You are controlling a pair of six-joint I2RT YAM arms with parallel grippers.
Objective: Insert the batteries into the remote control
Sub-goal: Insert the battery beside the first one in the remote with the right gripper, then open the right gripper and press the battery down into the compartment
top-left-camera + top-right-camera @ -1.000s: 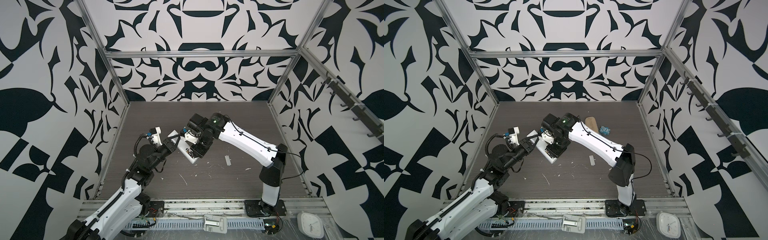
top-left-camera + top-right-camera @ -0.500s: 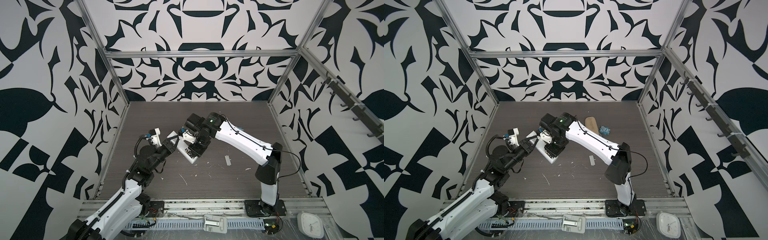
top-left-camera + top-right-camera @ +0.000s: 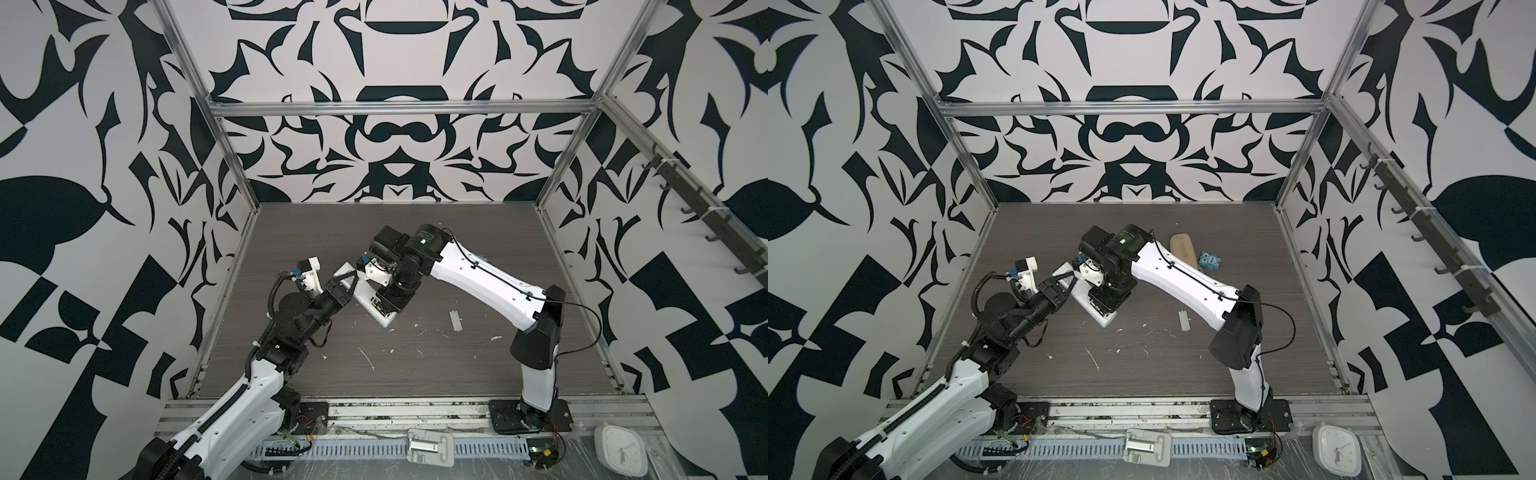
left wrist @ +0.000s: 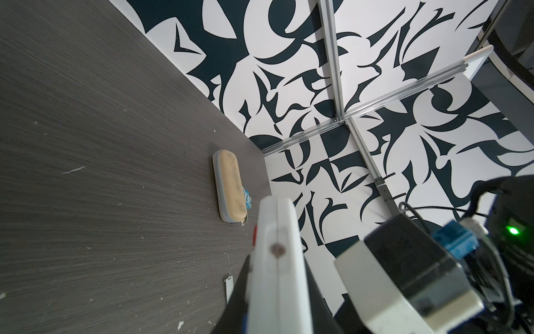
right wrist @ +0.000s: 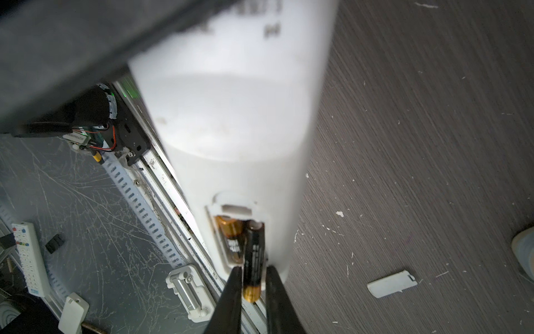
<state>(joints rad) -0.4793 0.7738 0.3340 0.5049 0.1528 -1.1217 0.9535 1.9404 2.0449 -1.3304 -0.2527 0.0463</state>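
Observation:
The white remote control [image 3: 366, 296] [image 3: 1082, 296] hangs tilted above the table with its plain back up. My left gripper [image 3: 347, 286] [image 4: 278, 295] is shut on its upper end, black fingers [image 4: 239, 297] on both edges. The battery bay at the lower end of the remote control [image 5: 237, 115] is uncovered. One battery [image 5: 229, 240] lies seated in it. My right gripper [image 5: 252, 277] [image 3: 383, 307] is slightly open around the second battery [image 5: 253, 260], which stands at a slant with its far tip in the free slot.
The small grey-white cover [image 3: 456, 321] [image 5: 391, 284] lies on the table right of the remote. A beige oblong case [image 3: 1183, 249] [image 4: 229, 185] and a small blue item [image 3: 1209, 261] sit at the back. White scraps [image 3: 368, 359] dot the front. A clock [image 3: 621, 451] lies off the table.
The right arm's elbow and forearm have swung a little to the left while its gripper stays at the remote's lower end. The left arm and the remote have barely moved.

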